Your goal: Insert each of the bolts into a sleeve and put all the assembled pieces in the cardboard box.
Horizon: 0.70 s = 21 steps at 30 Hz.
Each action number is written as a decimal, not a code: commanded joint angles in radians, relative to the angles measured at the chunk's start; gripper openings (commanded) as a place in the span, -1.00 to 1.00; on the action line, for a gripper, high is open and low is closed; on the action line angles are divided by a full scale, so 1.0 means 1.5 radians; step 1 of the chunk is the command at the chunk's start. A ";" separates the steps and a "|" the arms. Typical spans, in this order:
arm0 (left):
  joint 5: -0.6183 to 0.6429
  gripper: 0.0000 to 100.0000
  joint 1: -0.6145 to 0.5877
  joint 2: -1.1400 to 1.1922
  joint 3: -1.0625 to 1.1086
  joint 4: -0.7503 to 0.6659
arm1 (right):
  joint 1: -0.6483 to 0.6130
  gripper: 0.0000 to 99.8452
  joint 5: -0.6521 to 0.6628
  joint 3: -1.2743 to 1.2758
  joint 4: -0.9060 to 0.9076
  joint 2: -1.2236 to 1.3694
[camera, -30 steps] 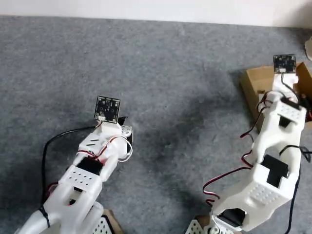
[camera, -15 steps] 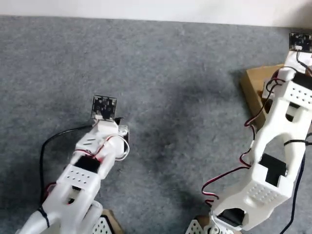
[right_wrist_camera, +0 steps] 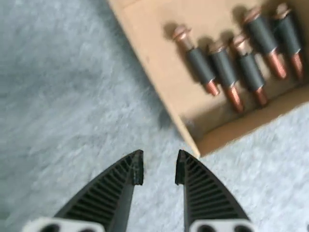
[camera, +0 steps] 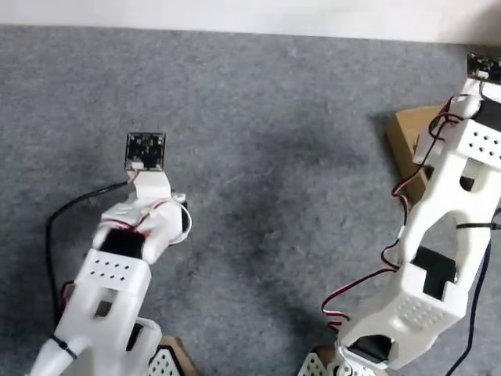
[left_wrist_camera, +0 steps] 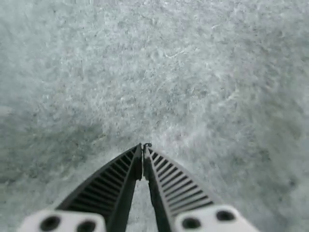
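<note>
A: Why's your right gripper [right_wrist_camera: 157,166] parked by the open brown cardboard box [right_wrist_camera: 149,43]?
B: Looks like a drop-off pose, just outside its corner. Jaws a bit apart, nothing in them. Five copper bolts in dark grey sleeves [right_wrist_camera: 224,67] lie inside, side by side.
A: Left gripper [left_wrist_camera: 143,162]?
B: Pinched tight, empty, over grey carpet [left_wrist_camera: 193,72]. Box's far side is cut off, so can't tell if loose parts lie elsewhere.

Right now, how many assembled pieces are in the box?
5 pieces, side by side in the box: one, a second, a third, a fourth, a fifth. The box runs out of frame, so more may be hidden.
</note>
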 commanded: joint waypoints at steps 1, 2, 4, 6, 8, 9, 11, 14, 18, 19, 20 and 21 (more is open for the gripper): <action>-0.006 -0.95 -0.016 -0.005 -0.117 0.132 | -0.030 -0.79 -0.013 -0.023 0.023 -0.135; -0.006 -0.95 -0.024 -0.005 -0.133 0.158 | -0.038 -0.79 -0.014 -0.016 0.022 -0.169; -0.006 -0.95 -0.040 -0.005 -0.153 0.185 | -0.054 -0.79 -0.027 0.020 0.025 -0.231; -0.007 -0.95 -0.064 -0.006 -0.160 0.204 | -0.064 -0.79 -0.037 0.080 0.023 -0.291; -0.014 -0.95 -0.084 -0.006 -0.156 0.226 | -0.082 -0.79 -0.038 0.144 0.020 -0.348; -0.024 -0.95 -0.095 -0.006 -0.153 0.237 | -0.091 -0.79 -0.038 0.176 0.018 -0.375; -0.028 -0.95 -0.118 -0.007 -0.145 0.249 | -0.100 -0.79 -0.038 0.251 -0.010 -0.432; -0.032 -0.95 -0.149 -0.040 -0.118 0.260 | -0.107 -0.79 -0.038 0.356 -0.054 -0.518; -0.055 -0.95 -0.153 -0.140 -0.060 0.286 | -0.115 -0.79 -0.038 0.492 -0.105 -0.616; -0.059 -0.95 -0.153 -0.171 -0.047 0.298 | -0.115 -0.79 -0.038 0.521 -0.115 -0.638; -0.061 -0.95 -0.154 -0.204 -0.034 0.310 | -0.115 -0.79 -0.038 0.550 -0.124 -0.658; -0.063 -0.95 -0.156 -0.238 -0.024 0.321 | -0.116 -0.79 -0.037 0.576 -0.132 -0.677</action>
